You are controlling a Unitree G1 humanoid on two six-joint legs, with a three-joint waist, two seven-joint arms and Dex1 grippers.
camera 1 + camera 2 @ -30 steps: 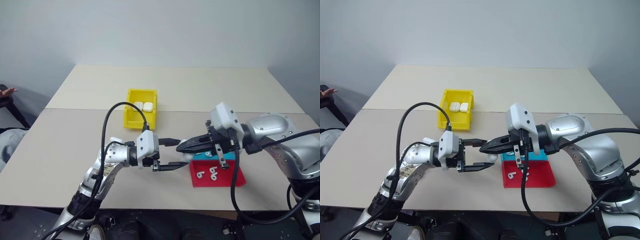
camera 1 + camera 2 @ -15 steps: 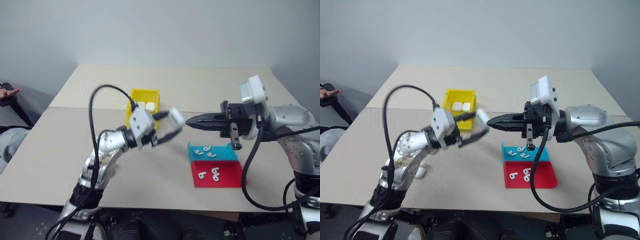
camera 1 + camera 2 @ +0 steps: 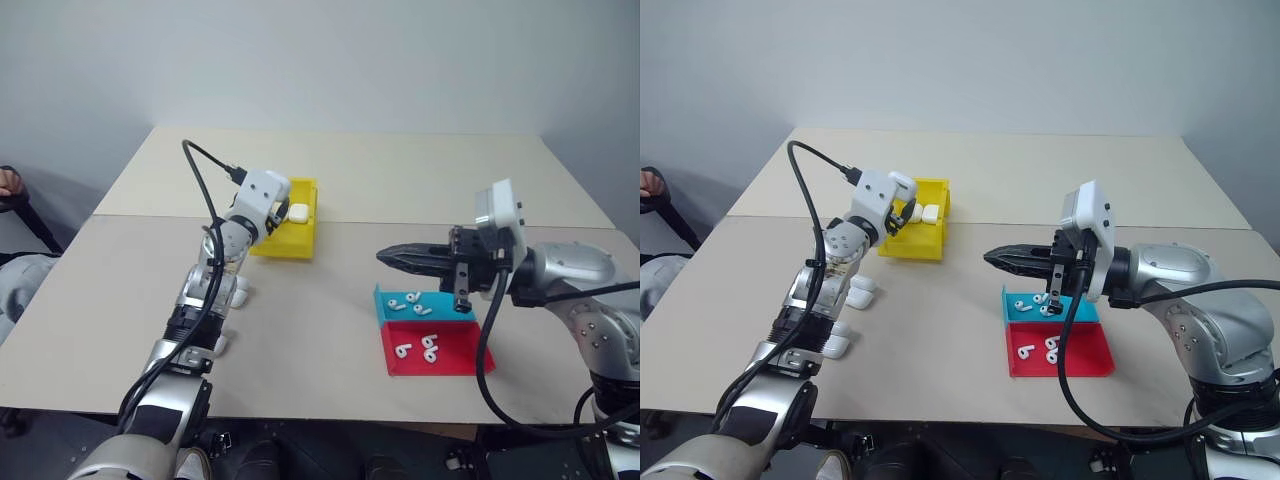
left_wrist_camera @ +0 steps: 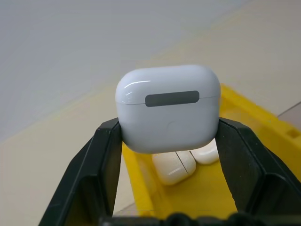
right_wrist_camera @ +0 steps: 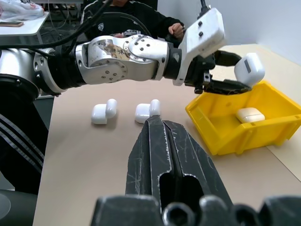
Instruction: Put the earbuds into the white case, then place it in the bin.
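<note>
My left gripper point(image 4: 169, 125) is shut on a closed white case point(image 4: 168, 108), held level just above the near edge of the yellow bin point(image 3: 290, 242). The right wrist view shows that case point(image 5: 249, 68) at the fingertips over the bin point(image 5: 225, 134). Two more white cases point(image 3: 922, 213) lie inside the bin. My right gripper point(image 3: 388, 257) is shut and empty, pointing left above the teal-and-red tray point(image 3: 462, 357). Several loose earbuds point(image 3: 408, 301) lie in the tray.
Two open white cases point(image 3: 861, 291) point(image 3: 836, 347) lie on the table beside my left arm; the right wrist view shows them with lids up point(image 5: 104, 113). A person's hand point(image 3: 8, 182) shows at the far left edge, and a person in dark clothes point(image 5: 136, 14) sits beyond the table's left end.
My left arm has swung from the table's middle out to the yellow bin, carrying the white case. My right gripper has drawn back to the right, above the tray.
</note>
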